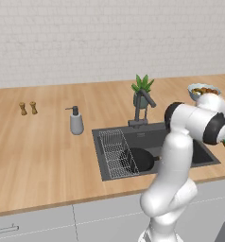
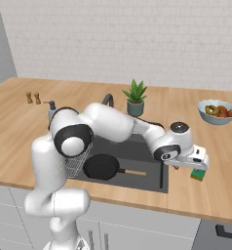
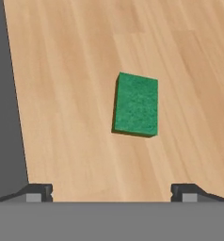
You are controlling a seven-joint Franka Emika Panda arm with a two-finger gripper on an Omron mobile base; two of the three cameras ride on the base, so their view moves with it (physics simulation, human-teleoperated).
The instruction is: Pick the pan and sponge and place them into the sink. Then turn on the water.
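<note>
the gripper (image 3: 111,190) hangs over the wooden counter (image 2: 205,146) to the right of the sink (image 2: 147,151), its two dark fingertips (image 3: 38,192) spread wide apart with nothing between them. seen from the hand camera, the sponge (image 3: 136,104) lies flat on the counter with its green face up, in line with the gap of the open fingers but apart from them, untouched. in the right base view the sponge (image 2: 199,175) sits just under the hand, green on top with a yellowish layer below, near the front edge of the counter and just beside the sink's right rim. the pan (image 2: 102,166) already lies inside the basin, its round black body next to the wire rack (image 2: 79,161) and its light wooden handle (image 2: 132,172) pointing right across the sink floor. in the left base view the pan (image 1: 142,159) shows partly behind the arm, beside the rack (image 1: 113,153). the dark faucet (image 1: 143,109) stands behind the sink, and no stream shows under its spout. a soap pump bottle (image 1: 76,121) stands left of the sink, a small potted plant (image 2: 135,99) behind it, a bowl of fruit (image 2: 217,111) far right, and two little shakers (image 1: 28,108) far left.
</note>
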